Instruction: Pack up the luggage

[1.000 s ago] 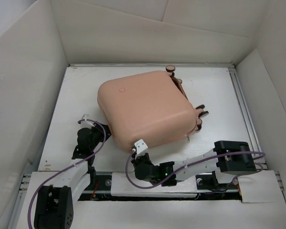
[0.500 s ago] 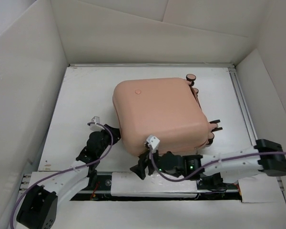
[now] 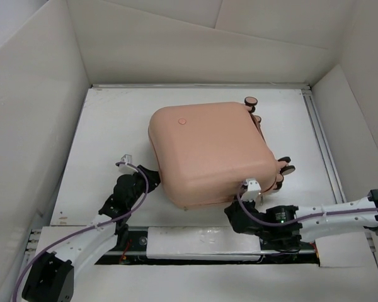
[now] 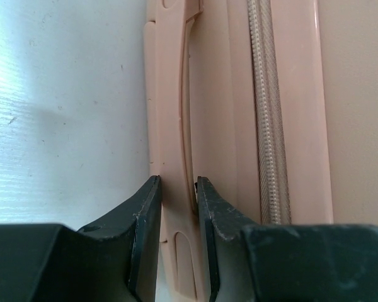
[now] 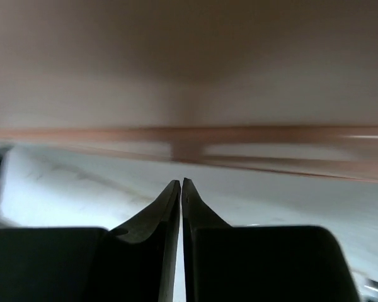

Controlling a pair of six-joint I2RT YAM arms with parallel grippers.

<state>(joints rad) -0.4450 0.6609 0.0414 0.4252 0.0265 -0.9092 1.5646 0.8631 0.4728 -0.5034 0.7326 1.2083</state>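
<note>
The luggage (image 3: pixel 214 151), a salmon-pink hard-shell case, lies shut on the white table (image 3: pixel 107 126), its wheels (image 3: pixel 285 166) facing right. My left gripper (image 3: pixel 148 181) is at its left front side. In the left wrist view the left gripper (image 4: pixel 176 189) is shut on the flat pink side handle (image 4: pixel 173 126), and the zipper (image 4: pixel 264 113) runs just to the right. My right gripper (image 3: pixel 234 211) lies low at the front edge of the case. In the right wrist view the right gripper (image 5: pixel 181 184) is shut on nothing, with the blurred luggage (image 5: pixel 189 63) just beyond its tips.
White walls (image 3: pixel 38 126) close in the table on the left, back and right. A metal rail (image 3: pixel 324 151) runs along the right edge. The arm bases and a slotted bar (image 3: pixel 195 242) line the near edge.
The luggage turned and slid to the right, and the left gripper went with it. The right gripper moved right along the front edge from the near-left corner, and its jaws opened and shut again.
</note>
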